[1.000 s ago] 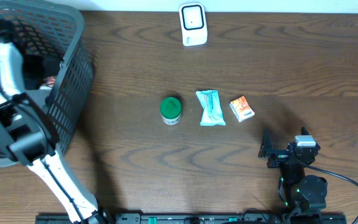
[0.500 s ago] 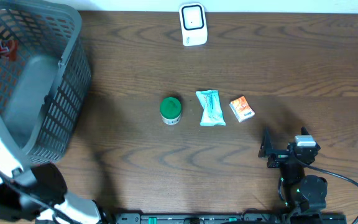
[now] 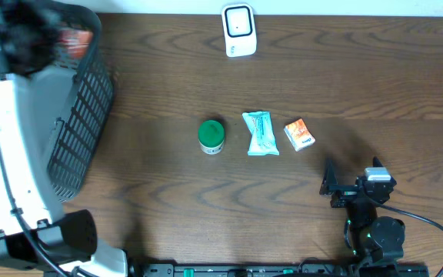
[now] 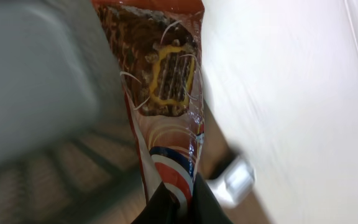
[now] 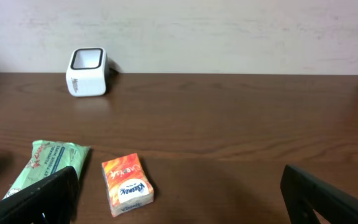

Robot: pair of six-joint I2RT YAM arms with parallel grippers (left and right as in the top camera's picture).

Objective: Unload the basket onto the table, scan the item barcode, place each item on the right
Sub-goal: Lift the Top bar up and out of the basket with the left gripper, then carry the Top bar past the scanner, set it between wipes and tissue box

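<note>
My left gripper (image 4: pixel 180 198) is shut on the bottom edge of an orange snack packet (image 4: pixel 166 93) with a chocolate-bar picture. From overhead that gripper (image 3: pixel 48 37) is a raised blur above the grey basket (image 3: pixel 83 131), with the packet (image 3: pixel 77 37) near the basket's right rim. The white barcode scanner (image 3: pixel 238 29) stands at the table's back edge, also in the right wrist view as a scanner (image 5: pixel 87 63) at far left. My right gripper (image 3: pixel 331 185) rests open near the front right; its jaws (image 5: pixel 179 208) hold nothing.
A green can (image 3: pixel 211 135), a teal wipes pack (image 3: pixel 260 132) and an orange tissue pack (image 3: pixel 299 134) lie in a row mid-table. The tissue pack (image 5: pixel 127 184) lies just ahead of my right fingers. A blurred white object (image 4: pixel 235 180) shows behind the packet.
The left arm has lifted out of the basket and carried the orange packet up and to the right, toward the basket's right rim. The right arm has not moved.
</note>
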